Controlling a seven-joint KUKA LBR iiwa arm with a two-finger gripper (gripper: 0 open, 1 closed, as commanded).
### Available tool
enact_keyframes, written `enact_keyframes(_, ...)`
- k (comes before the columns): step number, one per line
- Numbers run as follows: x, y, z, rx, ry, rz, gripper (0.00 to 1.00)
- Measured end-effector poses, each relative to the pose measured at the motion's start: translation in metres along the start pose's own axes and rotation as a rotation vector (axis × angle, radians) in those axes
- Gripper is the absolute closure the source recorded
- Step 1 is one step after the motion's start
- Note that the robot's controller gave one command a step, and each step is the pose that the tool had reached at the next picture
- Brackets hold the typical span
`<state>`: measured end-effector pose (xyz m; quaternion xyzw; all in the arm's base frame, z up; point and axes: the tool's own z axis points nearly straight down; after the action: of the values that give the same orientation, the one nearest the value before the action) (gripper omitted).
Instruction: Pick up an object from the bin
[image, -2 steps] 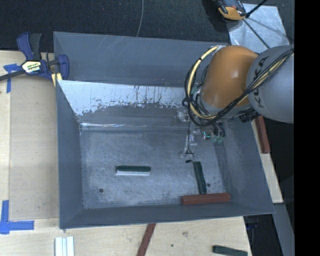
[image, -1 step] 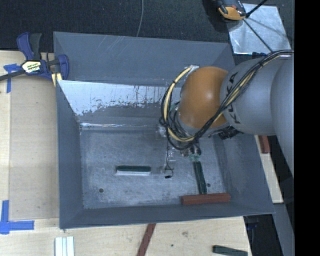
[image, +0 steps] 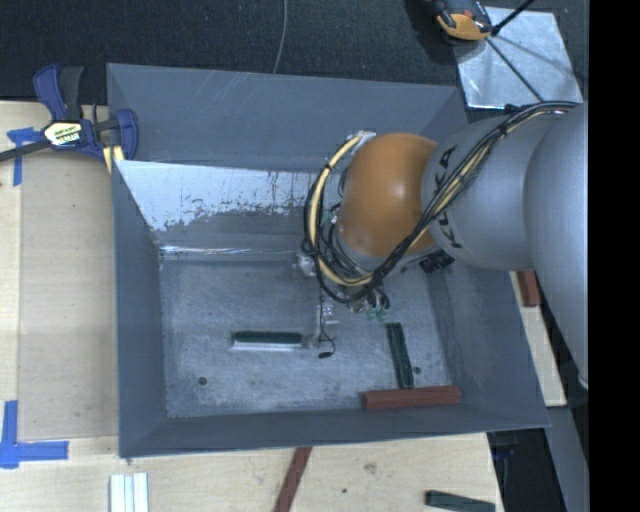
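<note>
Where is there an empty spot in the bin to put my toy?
The left of the bin floor is bare, between the left wall and the flat dark green stick. The back strip above that stick is free too. The right is crowded: the arm, a second green stick and a brown bar.

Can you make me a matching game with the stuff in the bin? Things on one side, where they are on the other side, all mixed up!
Things:
1. reddish-brown bar
2. left green stick
3. right green stick
4. tiny dark speck

Places:
a. lies up-and-down in the view, right of the gripper
b. along the near wall of the bin, at its right end
c. lies sideways, one end close to the gripper
d. by itself on the floor, near left

Pairs: 1-b, 2-c, 3-a, 4-d
</note>
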<state>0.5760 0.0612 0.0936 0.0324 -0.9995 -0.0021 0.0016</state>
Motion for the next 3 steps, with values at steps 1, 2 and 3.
enact_keyframes(1,0.039,-0.001,0.013,0.004,-0.009,0.036,0.0)
enact_keyframes(2,0.071,0.074,0.022,0.002,-0.006,0.102,1.0)
enact_keyframes(3,0.071,0.074,0.022,0.002,-0.006,0.102,1.0)
